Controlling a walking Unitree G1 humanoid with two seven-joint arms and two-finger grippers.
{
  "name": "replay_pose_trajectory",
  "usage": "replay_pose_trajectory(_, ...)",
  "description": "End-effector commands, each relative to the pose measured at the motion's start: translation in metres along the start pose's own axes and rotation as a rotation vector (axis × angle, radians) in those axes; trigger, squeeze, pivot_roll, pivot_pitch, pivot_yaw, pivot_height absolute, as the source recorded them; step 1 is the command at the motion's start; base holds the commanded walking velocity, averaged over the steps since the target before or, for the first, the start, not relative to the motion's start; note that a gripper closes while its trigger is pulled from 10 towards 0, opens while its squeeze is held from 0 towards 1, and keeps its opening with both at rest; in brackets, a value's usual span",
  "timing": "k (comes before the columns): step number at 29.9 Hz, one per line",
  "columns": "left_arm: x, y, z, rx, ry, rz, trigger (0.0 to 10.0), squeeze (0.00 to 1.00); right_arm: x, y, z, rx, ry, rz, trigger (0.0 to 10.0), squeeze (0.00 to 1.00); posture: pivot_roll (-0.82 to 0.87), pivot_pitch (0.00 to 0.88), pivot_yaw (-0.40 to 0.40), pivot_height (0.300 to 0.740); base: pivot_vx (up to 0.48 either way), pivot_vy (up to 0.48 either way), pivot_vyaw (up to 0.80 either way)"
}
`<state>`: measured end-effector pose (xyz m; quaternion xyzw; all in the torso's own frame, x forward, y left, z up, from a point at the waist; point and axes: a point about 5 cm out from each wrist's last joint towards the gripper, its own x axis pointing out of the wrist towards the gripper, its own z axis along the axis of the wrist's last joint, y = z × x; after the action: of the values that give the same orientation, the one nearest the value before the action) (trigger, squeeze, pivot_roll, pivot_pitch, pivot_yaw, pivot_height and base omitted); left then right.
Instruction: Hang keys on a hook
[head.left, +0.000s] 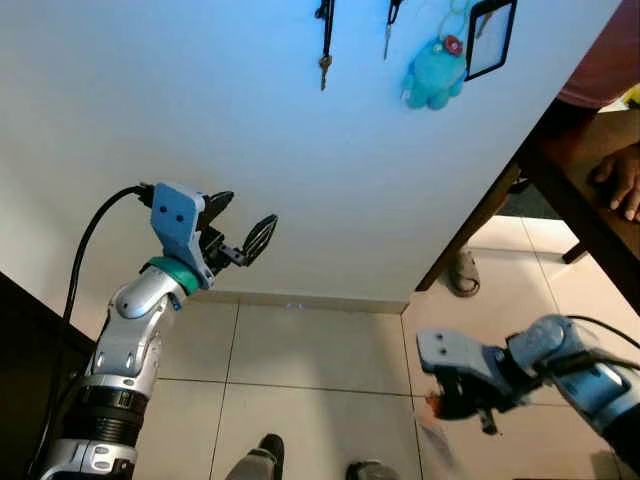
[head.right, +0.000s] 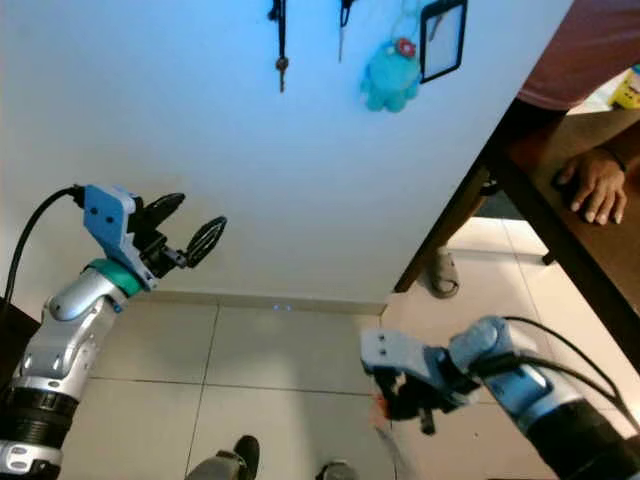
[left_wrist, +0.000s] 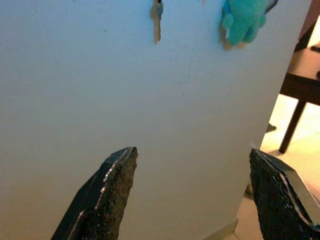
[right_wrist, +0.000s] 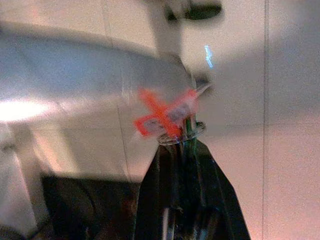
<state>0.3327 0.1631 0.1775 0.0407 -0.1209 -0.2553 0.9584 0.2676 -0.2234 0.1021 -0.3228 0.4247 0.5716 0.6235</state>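
Blurred keys (right_wrist: 170, 117), seemingly in right jaws (right_wrist: 182, 145)

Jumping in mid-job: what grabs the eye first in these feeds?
The bright turquoise plush toy hanging high on the white wall, beside a dangling silver key. Low on the robot's right, the right gripper pinches a metal key ring with a red-orange tag over the tiled floor, while the left gripper is raised, open, toward the wall.
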Motion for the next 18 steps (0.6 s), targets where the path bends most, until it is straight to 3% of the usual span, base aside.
replay_pose_trajectory(1, -0.002, -0.004, -0.008, 0.007, 0.028, -0.001, 10.0, 1.00, 0.004, 0.005, 0.001, -0.019, -0.015, 0.038, 0.0, 0.00, -0.03, 0.140, 0.014, 0.740, 0.000, 0.000, 0.00)
replay_pose_trajectory(2, -0.001, -0.004, -0.008, 0.009, 0.025, -0.001, 10.0, 1.00, 0.004, 0.006, -0.002, -0.031, 0.011, 0.039, 0.0, 0.00, -0.03, 0.140, 0.014, 0.740, 0.000, 0.000, 0.00)
replay_pose_trajectory(3, 0.000, -0.005, -0.007, 0.002, 0.015, 0.001, 10.0, 1.00, 0.004, 0.012, 0.019, 0.041, -0.202, 0.135, 0.0, 0.00, -0.03, 0.142, 0.016, 0.740, 0.000, 0.000, 0.00)
replay_pose_trajectory(6, 0.001, -0.007, -0.006, 0.007, 0.012, -0.002, 10.0, 1.00, 0.003, 0.007, 0.020, 0.048, -0.203, 0.089, 0.0, 0.00, -0.03, 0.141, 0.016, 0.740, 0.000, 0.000, 0.00)
replay_pose_trajectory(7, 0.001, -0.007, -0.006, 0.001, 0.007, 0.001, 10.0, 1.00, 0.002, 0.002, 0.026, 0.050, -0.270, 0.058, 0.0, 0.00, -0.03, 0.142, 0.018, 0.740, 0.000, 0.000, 0.00)
replay_pose_trajectory(8, 0.001, -0.007, -0.006, 0.001, 0.007, 0.001, 10.0, 1.00, 0.002, 0.002, 0.026, 0.050, -0.270, 0.058, 0.0, 0.00, -0.03, 0.142, 0.018, 0.740, 0.000, 0.000, 0.00)
replay_pose_trajectory(10, 0.002, -0.008, -0.005, 0.005, 0.004, 0.000, 10.0, 1.00, -0.002, -0.006, 0.040, 0.080, -0.415, 0.007, 0.0, 0.00, -0.03, 0.142, 0.017, 0.740, 0.000, 0.000, 0.00)
replay_pose_trajectory(11, 0.002, -0.008, -0.005, 0.005, 0.004, 0.000, 10.0, 1.00, -0.002, -0.006, 0.040, 0.080, -0.415, 0.007, 0.0, 0.00, -0.03, 0.142, 0.017, 0.740, 0.000, 0.000, 0.00)
replay_pose_trajectory(13, 0.002, -0.010, -0.004, 0.002, -0.003, -0.004, 10.0, 1.00, -0.018, -0.028, 0.066, 0.150, -0.713, -0.162, 0.0, 0.00, -0.03, 0.141, 0.019, 0.740, 0.000, 0.000, 0.00)
replay_pose_trajectory(14, 0.002, -0.010, -0.004, 0.002, -0.003, -0.004, 10.0, 1.00, -0.018, -0.028, 0.066, 0.150, -0.713, -0.162, 0.0, 0.00, -0.03, 0.141, 0.019, 0.740, 0.000, 0.000, 0.00)
replay_pose_trajectory(15, 0.003, -0.010, -0.004, 0.002, -0.007, -0.004, 10.0, 1.00, -0.024, -0.034, 0.074, 0.187, -0.833, -0.211, 0.0, 0.00, -0.03, 0.141, 0.019, 0.740, 0.000, 0.000, 0.00)
replay_pose_trajectory(16, 0.003, -0.010, -0.004, 0.002, -0.007, -0.004, 10.0, 1.00, -0.024, -0.034, 0.074, 0.187, -0.833, -0.211, 0.0, 0.00, -0.03, 0.141, 0.019, 0.740, 0.000, 0.000, 0.00)
replay_pose_trajectory(17, 0.004, -0.011, -0.003, -0.004, -0.016, -0.001, 10.0, 1.00, -0.036, -0.040, 0.085, 0.222, -1.010, -0.256, 0.0, 0.00, -0.03, 0.141, 0.021, 0.740, 0.000, 0.000, 0.00)
replay_pose_trajectory(18, 0.004, -0.011, -0.003, -0.004, -0.016, -0.001, 10.0, 1.00, -0.036, -0.040, 0.085, 0.222, -1.010, -0.256, 0.0, 0.00, -0.03, 0.141, 0.021, 0.740, 0.000, 0.000, 0.00)
